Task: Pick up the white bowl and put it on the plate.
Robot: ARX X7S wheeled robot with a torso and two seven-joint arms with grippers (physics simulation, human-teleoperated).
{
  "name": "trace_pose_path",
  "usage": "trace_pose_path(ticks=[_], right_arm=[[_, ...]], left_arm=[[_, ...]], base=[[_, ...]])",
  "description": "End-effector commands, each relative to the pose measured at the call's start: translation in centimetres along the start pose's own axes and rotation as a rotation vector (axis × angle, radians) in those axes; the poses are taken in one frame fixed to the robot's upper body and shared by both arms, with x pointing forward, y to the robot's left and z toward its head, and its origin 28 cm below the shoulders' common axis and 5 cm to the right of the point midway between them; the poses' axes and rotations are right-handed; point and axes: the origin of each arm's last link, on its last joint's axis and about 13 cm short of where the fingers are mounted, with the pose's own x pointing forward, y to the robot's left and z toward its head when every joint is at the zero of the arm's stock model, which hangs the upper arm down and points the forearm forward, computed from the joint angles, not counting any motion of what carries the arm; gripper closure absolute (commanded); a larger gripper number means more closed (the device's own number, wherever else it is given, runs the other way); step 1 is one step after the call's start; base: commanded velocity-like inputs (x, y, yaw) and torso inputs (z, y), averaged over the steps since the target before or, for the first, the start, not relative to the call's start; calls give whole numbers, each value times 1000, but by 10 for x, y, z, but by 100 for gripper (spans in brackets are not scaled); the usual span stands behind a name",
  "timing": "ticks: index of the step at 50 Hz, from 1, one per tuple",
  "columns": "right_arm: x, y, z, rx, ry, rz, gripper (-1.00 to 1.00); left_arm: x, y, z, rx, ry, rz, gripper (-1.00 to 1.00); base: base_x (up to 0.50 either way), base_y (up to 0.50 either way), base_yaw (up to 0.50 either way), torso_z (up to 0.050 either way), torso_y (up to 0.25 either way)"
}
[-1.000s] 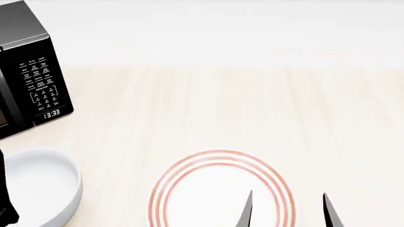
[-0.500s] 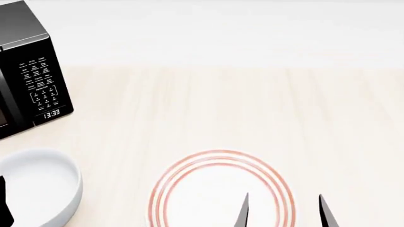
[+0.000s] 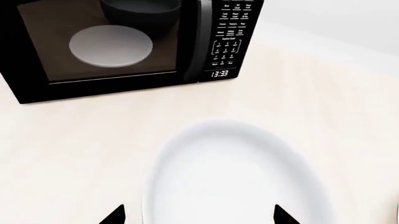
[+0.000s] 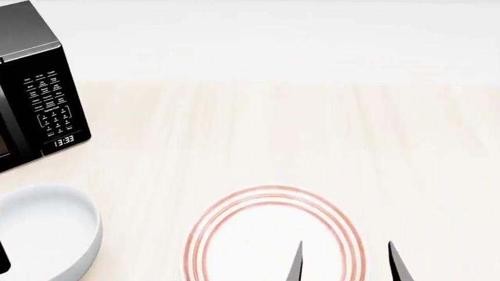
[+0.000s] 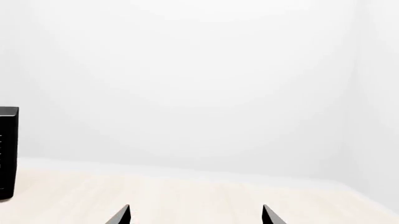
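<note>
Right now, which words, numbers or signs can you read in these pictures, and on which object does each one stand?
"13:33": clock display at the bottom of the black microwave control panel.
Keypad labels above the clock: small white print, too blurred to read in any view.
The white bowl and the plate: no text; the plate bears only red rings.

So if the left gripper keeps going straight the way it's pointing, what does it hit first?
Likely the white bowl: the open left gripper straddles its near rim. Depth is unclear; the microwave lies farther along.
</note>
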Motion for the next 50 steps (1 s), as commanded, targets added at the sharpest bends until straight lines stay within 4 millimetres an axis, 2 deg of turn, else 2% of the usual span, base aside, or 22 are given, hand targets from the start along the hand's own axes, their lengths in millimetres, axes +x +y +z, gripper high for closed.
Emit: trace_pose_path(ticks=[1,12,38,50], right_arm=[[0,0,-1,0,1,5,-100],[0,1,-1,0,3,7,-100],[-1,1,-4,-2,12,12,-100],[0,2,-4,-3,14,13,-100]], left_arm=[[9,5,2,-6,3,36,-100],[18,6,0,-9,9,57,-100],[52,12,-6,-7,24,120,-100],[56,7,-6,21,29,110,-100]], base=[[0,0,0,0,0],[0,0,0,0,0],[0,0,0,0,0],[0,0,0,0,0]])
